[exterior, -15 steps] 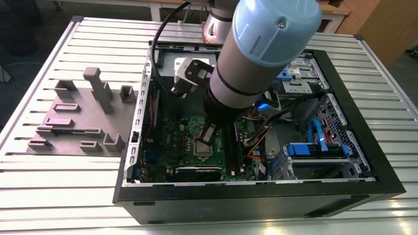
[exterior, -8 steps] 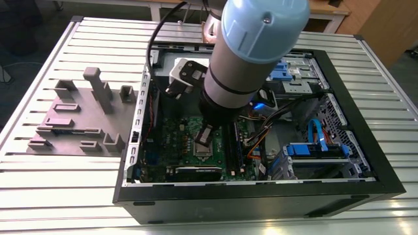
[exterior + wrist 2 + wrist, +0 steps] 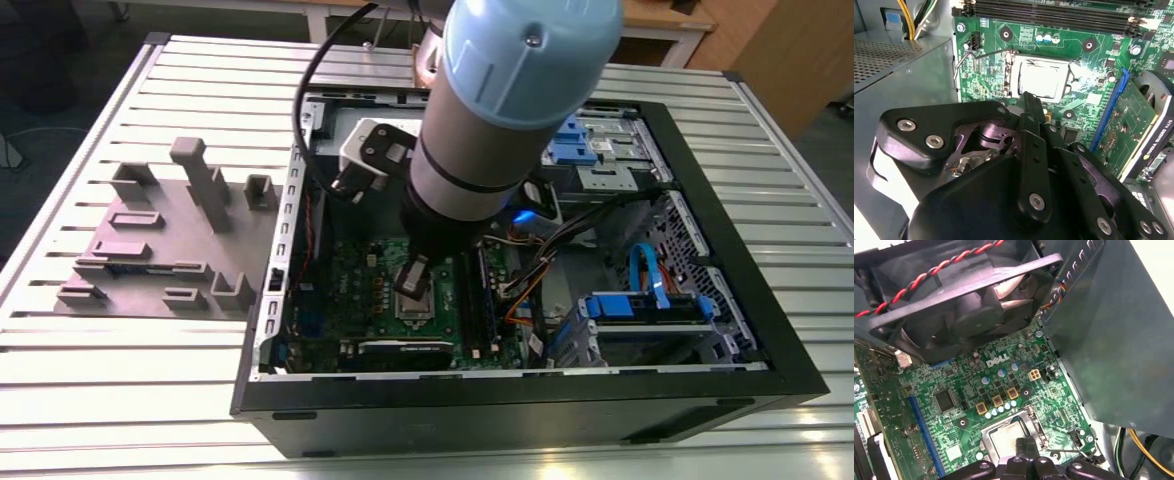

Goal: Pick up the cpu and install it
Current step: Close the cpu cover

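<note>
We see the cpu lying flat inside the square metal-framed socket of the green motherboard. Its pale silvery top faces up, and in the first wrist view it shows as a light square within the same frame. The claw hangs right at the edge of the chip. Its fingers are drawn together to a narrow tip, and we see nothing held between them. In the first wrist view the claw overlaps the near side of the cpu, though we cannot tell whether it touches the chip.

A thin wire lever stands just beside the socket. A long blue slot runs across the board nearby, and dark memory slots lie farther off. A black fan with a twisted red and black lead hangs over the board in the first wrist view.

In the exterior view the claw sits low in the middle of the frame, inside the open black computer case, beneath the pale blue arm. The case rests on a ribbed metal tabletop. A grey fixture of plastic blocks lies well apart at the exterior view's left.
</note>
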Controlling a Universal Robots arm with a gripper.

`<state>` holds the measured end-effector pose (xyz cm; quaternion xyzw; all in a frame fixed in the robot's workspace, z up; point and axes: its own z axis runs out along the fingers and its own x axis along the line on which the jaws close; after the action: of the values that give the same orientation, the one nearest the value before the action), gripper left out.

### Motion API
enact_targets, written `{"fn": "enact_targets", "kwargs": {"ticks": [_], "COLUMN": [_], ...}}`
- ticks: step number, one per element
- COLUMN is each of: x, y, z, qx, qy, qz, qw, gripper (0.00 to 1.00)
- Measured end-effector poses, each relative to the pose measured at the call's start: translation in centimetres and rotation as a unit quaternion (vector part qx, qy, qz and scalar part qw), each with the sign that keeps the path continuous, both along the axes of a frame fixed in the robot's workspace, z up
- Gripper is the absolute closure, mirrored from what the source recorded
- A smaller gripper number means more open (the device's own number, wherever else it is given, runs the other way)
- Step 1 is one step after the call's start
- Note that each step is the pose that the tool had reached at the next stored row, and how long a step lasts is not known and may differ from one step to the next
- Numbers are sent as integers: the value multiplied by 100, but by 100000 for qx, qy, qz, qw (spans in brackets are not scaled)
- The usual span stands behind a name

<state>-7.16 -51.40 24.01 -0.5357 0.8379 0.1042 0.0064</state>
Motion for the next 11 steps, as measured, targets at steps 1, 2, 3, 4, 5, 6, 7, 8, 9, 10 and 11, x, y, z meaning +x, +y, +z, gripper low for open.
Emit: {"fn": "enact_targets", "kwargs": {"ticks": [1, 2, 3, 4, 5, 6, 7, 8, 9, 10, 11], "x": [-4, -7, -11, -15, -19, -23, -26, -30, -34, -38, -41], "y": [0, 0, 0, 0, 0, 0, 0, 0, 0, 0, 0], "z": [0, 0, 0, 0, 0, 0, 0, 0, 0, -1, 0], "qx": [0, 0, 1, 1, 0, 1, -3, 1, 1, 2, 1], "qy": [3, 1, 2, 2, 1, 2, 1, 2, 1, -1, 3], "qz": [2, 2, 2, 0, 3, 1, 1, 1, 1, 0, 2], "qw": [100000, 100000, 100000, 100000, 100000, 100000, 100000, 100000, 100000, 100000, 100000], "gripper": [89, 89, 89, 89, 89, 89, 89, 89, 89, 89, 89]}}
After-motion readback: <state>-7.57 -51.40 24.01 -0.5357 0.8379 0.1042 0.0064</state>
